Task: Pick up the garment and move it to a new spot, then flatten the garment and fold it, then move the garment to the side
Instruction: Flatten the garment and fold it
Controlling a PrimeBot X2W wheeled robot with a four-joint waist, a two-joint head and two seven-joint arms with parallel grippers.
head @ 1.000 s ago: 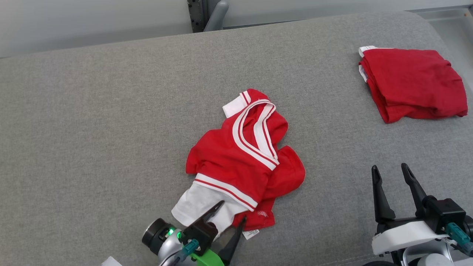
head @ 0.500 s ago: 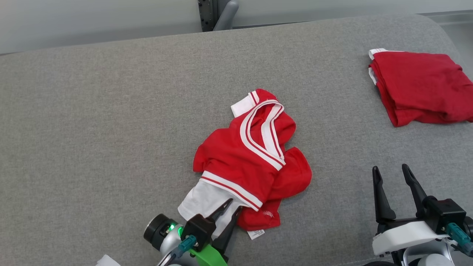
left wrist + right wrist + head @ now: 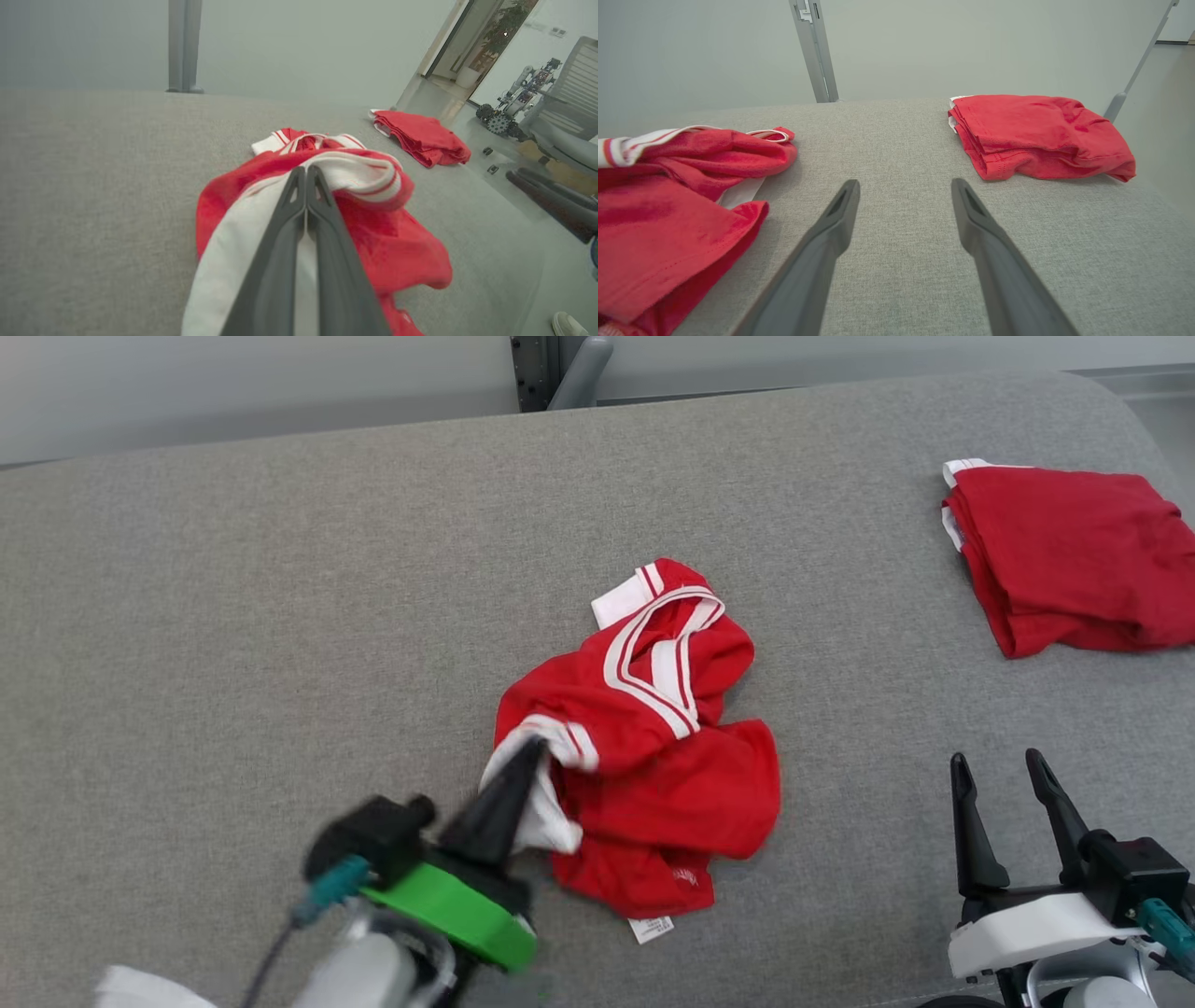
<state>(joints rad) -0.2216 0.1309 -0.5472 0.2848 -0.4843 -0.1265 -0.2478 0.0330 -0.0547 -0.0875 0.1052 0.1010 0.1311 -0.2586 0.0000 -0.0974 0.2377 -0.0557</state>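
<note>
A crumpled red garment [image 3: 672,775] with white stripes and a white panel lies mid-table on grey cloth. My left gripper [image 3: 532,751] is shut on the garment's white panel and striped edge, lifting that part off the surface. In the left wrist view the closed fingers [image 3: 306,175] pinch the white fabric of the garment [image 3: 387,233]. My right gripper [image 3: 999,765] stands open at the lower right, apart from the garment. Its spread fingers [image 3: 840,210] point at bare cloth, with the garment [image 3: 668,200] to their left.
A second red garment, folded [image 3: 1074,555], lies at the table's far right, also seen as the folded pile [image 3: 1036,135] and the red stack [image 3: 420,140]. The grey table [image 3: 233,616] ends at a rounded right edge. A metal post [image 3: 551,369] stands behind.
My left gripper has closed on the garment's white lower edge and pulled it up and forward, bunching the cloth. The camera has shifted slightly. The right gripper stays still.
</note>
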